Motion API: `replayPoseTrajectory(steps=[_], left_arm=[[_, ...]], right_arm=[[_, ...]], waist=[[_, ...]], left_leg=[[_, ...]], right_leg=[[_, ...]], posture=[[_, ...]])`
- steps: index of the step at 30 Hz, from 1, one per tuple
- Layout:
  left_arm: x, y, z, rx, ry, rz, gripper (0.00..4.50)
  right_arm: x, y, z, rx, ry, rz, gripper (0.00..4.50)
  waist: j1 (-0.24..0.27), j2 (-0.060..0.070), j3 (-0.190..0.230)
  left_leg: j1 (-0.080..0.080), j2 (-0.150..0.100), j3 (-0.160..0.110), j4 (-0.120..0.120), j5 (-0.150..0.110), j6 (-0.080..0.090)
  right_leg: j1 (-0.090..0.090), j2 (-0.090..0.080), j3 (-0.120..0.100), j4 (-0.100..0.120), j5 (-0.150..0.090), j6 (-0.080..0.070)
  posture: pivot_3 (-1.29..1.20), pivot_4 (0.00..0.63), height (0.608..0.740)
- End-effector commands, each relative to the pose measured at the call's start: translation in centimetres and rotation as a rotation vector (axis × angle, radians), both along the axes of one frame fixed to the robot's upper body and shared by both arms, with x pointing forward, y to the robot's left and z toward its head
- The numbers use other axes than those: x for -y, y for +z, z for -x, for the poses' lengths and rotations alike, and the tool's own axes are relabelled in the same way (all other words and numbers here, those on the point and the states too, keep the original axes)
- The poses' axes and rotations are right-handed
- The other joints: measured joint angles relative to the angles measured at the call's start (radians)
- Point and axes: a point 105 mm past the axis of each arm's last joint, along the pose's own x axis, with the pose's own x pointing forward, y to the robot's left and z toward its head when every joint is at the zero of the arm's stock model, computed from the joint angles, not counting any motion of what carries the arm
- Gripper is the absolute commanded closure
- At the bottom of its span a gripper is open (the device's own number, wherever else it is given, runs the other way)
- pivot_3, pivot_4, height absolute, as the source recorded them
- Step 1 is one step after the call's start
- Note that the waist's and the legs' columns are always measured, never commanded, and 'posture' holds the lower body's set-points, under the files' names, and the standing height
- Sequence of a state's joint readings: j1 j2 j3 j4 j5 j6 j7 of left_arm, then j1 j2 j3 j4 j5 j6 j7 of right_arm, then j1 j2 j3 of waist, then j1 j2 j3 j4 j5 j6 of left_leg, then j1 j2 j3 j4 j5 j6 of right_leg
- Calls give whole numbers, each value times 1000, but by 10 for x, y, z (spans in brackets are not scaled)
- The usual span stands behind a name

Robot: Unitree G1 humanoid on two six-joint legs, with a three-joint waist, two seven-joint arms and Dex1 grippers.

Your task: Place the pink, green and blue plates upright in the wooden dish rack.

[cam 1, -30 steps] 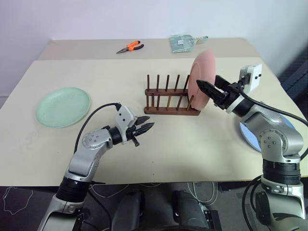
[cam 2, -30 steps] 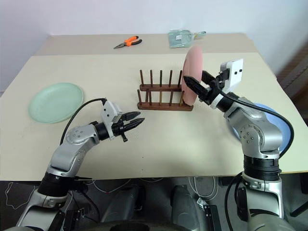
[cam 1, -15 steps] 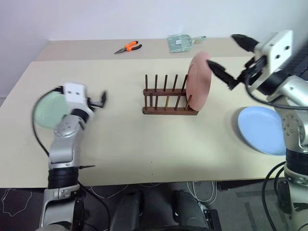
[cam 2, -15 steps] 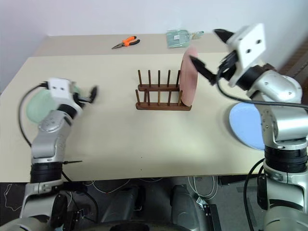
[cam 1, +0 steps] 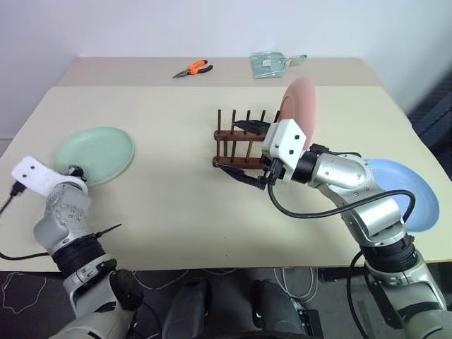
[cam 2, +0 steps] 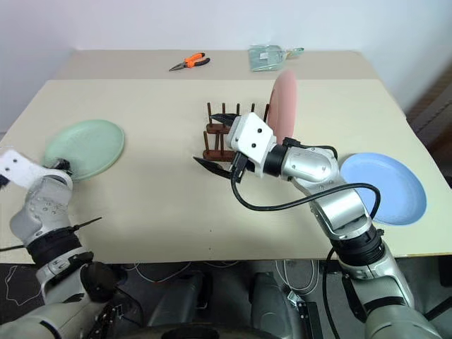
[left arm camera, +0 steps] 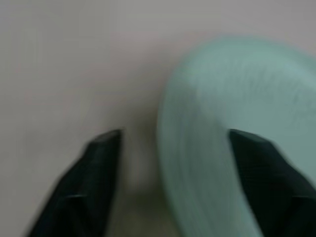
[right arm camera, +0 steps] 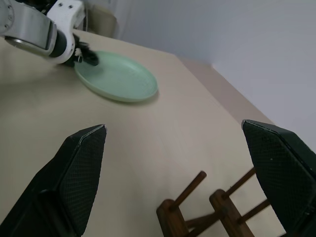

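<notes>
From my left wrist view I see what the head views hide: the left gripper [left arm camera: 170, 182] has its black fingers spread apart, one over bare bench and the other over the near rim of the green plate [left arm camera: 247, 123], with nothing gripped between them. In the head views that gripper's tips [cam 1: 74, 169] sit right at the plate's near edge, on the left of the bench [cam 1: 176, 212].

My right wrist view looks across the bench past widely released fingers, with two ends of the wooden dish rack [right arm camera: 207, 212] just below and the green plate well beyond. From the head, the right gripper [cam 1: 244, 152] hangs empty just in front of the rack's left end. The pink plate [cam 1: 300, 106] stands upright at the rack's right end. The blue plate [cam 1: 406, 194] lies flat, well off to the right.

The bench is pale beige. At its far edge lie orange-handled pliers [cam 1: 192, 68] and a small teal dustpan, against a plain white wall.
</notes>
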State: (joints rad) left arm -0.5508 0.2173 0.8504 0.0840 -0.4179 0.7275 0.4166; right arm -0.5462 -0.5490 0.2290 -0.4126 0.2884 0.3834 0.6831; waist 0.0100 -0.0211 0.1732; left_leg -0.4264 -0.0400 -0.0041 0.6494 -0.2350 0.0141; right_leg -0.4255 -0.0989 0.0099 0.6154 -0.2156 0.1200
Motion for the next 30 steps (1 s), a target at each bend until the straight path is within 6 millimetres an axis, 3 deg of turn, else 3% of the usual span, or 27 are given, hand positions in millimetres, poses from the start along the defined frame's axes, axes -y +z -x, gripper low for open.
replayPoseTrajectory(steps=[1,4,9,13,16,21,25,28,30], left_arm=[[1,10,0,71,-5,58,2867],[9,14,-7,101,-57,67,4423],[34,58,-25,299,-197,-25,4423],[87,115,-42,451,-430,-251,4423],[149,157,-47,564,-638,-387,4423],[215,185,-39,654,-828,-473,4423],[228,189,-34,672,-867,-477,4423],[226,188,-33,663,-863,-488,4500],[223,187,-33,660,-859,-491,4500]], right_arm=[[-2,6,3,54,4,-7,0],[-1,4,1,28,-9,-11,0],[0,3,-3,28,-23,18,0],[-8,3,-5,145,-25,113,0],[-21,2,-16,288,-45,211,0],[-36,5,-45,490,-124,314,0],[-39,7,-60,556,-181,339,0],[-39,5,-63,571,-199,348,1308],[-39,5,-63,574,-200,343,2430]], waist=[[-1,0,0],[0,-1,0],[3,-3,1],[2,-5,2],[0,-5,2],[-12,-5,2],[-26,-5,2],[-24,-5,2],[-24,-5,2]], left_leg=[[0,0,0,-1,1,-1],[0,0,0,-1,1,-2],[0,0,0,-1,1,-2],[0,0,-1,-1,2,-3],[0,0,0,-1,2,-3],[0,0,0,-2,3,-5],[0,1,0,-3,4,-6],[0,1,0,-3,4,-5],[0,1,0,-3,4,-5]], right_leg=[[0,0,0,1,0,0],[0,1,0,1,0,-1],[0,1,0,0,0,-1],[0,1,0,0,1,-1],[0,1,0,0,1,-2],[0,2,0,0,1,-2],[-1,2,0,0,1,-2],[-1,3,0,1,1,-2],[-1,3,0,1,1,-2]], posture=[[0,150,738],[0,150,738],[0,150,738],[0,150,738],[0,150,738],[0,150,738],[0,150,738],[0,150,738],[0,150,738]])
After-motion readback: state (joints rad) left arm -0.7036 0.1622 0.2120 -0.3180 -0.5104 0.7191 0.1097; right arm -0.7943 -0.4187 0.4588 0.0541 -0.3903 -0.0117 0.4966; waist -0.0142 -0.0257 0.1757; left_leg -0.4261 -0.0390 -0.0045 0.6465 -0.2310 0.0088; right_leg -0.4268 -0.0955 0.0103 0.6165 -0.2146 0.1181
